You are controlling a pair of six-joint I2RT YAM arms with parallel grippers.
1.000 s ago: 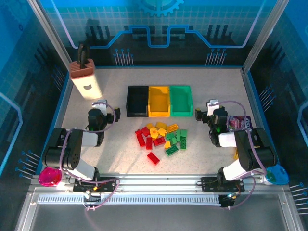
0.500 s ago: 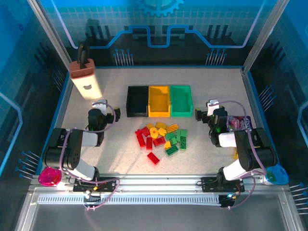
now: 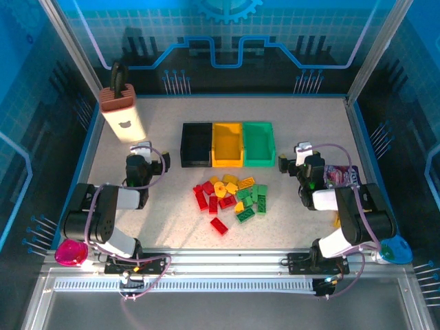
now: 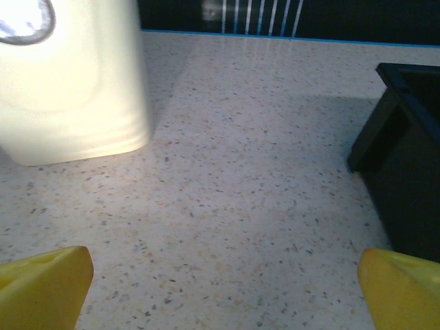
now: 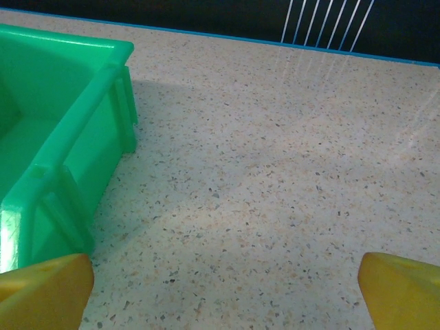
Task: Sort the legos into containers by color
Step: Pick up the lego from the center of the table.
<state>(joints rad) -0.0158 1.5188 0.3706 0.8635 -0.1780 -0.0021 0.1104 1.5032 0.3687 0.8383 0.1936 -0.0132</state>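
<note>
Behind the legos, black bin, yellow bin, green bin stand touching.

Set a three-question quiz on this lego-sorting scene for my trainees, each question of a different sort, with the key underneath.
1. True or false: the right end effector is shut on a green lego.
2. What colour is the middle one in the row of bins? A black, B yellow, C green.
3. Fill in: the legos lie in a loose pile on the ____, on the near side of the bins.
Key: 1 false, it is open with nothing between its fingers. 2 B. 3 table.
</note>
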